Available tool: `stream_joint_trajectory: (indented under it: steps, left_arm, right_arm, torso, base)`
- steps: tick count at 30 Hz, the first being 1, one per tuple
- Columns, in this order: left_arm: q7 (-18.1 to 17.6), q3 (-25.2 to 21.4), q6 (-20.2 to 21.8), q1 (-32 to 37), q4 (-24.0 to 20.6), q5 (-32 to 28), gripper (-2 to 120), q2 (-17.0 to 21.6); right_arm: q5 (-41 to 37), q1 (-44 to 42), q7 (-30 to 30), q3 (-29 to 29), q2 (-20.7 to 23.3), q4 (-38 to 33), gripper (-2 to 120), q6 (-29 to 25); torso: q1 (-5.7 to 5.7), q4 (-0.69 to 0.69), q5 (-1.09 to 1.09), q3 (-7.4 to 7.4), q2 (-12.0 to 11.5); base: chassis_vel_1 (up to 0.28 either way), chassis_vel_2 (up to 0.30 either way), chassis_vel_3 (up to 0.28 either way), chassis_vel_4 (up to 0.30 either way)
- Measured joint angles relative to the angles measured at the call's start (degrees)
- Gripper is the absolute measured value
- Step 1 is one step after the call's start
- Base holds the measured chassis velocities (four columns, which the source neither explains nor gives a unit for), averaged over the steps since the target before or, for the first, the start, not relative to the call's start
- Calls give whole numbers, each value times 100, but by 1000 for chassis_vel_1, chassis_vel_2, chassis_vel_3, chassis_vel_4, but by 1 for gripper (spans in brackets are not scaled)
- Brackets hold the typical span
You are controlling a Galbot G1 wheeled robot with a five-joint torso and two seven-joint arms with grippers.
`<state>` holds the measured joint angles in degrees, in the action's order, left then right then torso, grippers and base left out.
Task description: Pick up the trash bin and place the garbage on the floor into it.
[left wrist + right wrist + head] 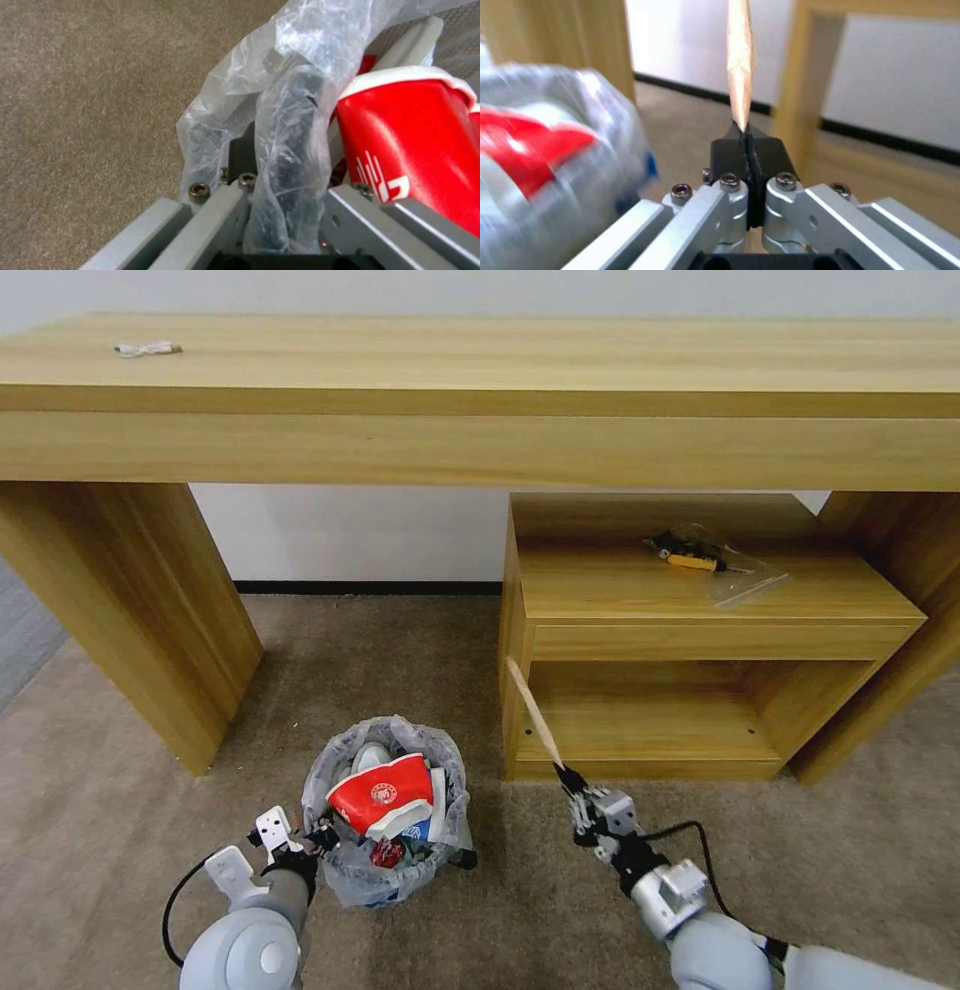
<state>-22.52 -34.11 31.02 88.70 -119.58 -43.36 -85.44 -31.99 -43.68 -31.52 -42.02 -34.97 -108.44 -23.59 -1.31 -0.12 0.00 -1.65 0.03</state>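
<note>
Nearly done: trash bin (pixel 385 830) (stuffed full) is pinched at its rim by left gripper (pixel 318 840); wooden stick (pixel 533 713), clamped in right gripper (pixel 572 780), remains undeposited beside it.

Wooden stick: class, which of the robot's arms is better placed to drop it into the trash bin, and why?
Right. The right gripper is already shut on the wooden stick, while the left gripper clamps the trash bin rim.
</note>
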Motion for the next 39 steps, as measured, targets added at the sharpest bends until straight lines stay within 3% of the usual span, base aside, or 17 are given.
stream_joint_trajectory:
  steps: [3, 8, 15, 26, 39]
  left_arm:
    - [0, -11, 1, -36, 30, -9, 0, 7]
    - [-4, -53, 1, -92, 86, -77, 0, 72]
    - [-38, -55, 2, -220, 151, -173, 0, 99]
    - [-58, -24, 8, -252, 152, -197, 0, 91]
    - [-57, -35, 10, -98, -72, -203, 0, 130]
  right_arm:
    - [-171, 804, -90, -671, -355, -24, 0, 72]
    - [-332, 1390, -175, -1448, -728, -62, 0, 155]
    - [-459, 1864, -248, -2082, -1181, 52, 0, 203]
    - [-483, 2387, -264, -2640, -1716, 507, 0, 153]
    - [-300, 2060, -274, -2665, -1945, 1053, 0, 75]
  torso:
    - [0, 2, 0, 0, 0]
    - [0, 1, -1, 0, 0]
    - [0, 1, 1, 0, 0]
    - [0, 1, -1, 0, 0]
    - [0, 0, 1, 1, 0]
  base:
    - [0, 0, 0, 0]
    - [0, 0, 0, 0]
    - [0, 0, 0, 0]
    - [0, 0, 0, 0]
    - [0, 0, 0, 0]
